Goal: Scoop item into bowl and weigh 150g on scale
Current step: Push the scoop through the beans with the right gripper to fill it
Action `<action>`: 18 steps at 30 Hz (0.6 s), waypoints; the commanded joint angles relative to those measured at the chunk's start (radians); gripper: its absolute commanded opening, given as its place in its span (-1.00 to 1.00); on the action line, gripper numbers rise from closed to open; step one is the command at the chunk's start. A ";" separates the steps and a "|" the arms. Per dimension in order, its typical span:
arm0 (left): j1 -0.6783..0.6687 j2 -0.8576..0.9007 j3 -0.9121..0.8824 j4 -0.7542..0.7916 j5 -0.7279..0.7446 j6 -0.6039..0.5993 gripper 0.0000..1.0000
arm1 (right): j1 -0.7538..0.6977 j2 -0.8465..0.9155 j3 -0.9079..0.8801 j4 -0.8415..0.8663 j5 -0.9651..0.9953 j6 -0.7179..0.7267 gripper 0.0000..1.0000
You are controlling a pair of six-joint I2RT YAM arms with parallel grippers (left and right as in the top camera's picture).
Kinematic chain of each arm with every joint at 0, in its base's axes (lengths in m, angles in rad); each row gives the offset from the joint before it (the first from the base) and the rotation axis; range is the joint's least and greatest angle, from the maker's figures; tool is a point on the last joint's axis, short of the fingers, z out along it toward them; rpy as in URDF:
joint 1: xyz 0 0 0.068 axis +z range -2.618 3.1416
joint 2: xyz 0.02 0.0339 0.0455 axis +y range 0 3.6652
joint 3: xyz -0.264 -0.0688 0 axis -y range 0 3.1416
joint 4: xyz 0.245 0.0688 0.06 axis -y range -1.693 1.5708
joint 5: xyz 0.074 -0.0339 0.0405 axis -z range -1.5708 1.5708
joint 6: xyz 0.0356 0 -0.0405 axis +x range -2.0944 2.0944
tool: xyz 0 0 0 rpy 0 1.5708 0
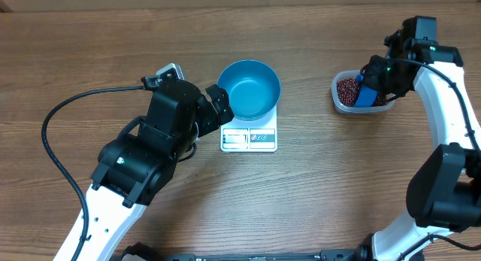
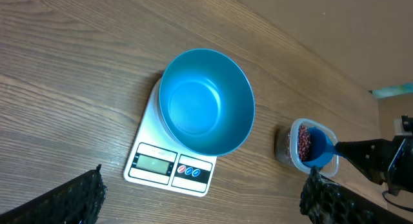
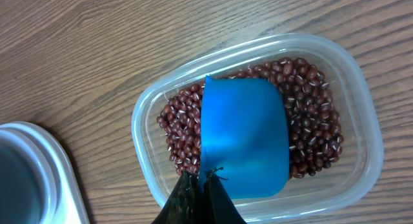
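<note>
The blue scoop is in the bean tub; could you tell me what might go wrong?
The clear plastic tub sits free, so the right gripper pushing the bright-blue scoop through the red-brown beans may shove it. Beans may spill before reaching the round teal bowl. The open left gripper could nudge the white scale.

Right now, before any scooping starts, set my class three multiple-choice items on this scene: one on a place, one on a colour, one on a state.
1. Where does the bowl stand?
A) on the scale
B) on the bare table
C) on a tray

2. What colour are the beans?
A) green
B) white
C) red-brown

3. What is in the bowl?
A) beans
B) nothing
C) water

Answers:
1 A, the bowl covers the scale's back part.
2 C, a maroon heap lies in the tub.
3 B, its teal inside is bare; the scoop is in the tub.
</note>
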 commanded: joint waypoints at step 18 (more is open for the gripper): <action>-0.001 -0.007 0.019 0.003 -0.016 0.019 0.99 | -0.025 0.005 0.005 -0.018 -0.111 0.005 -0.92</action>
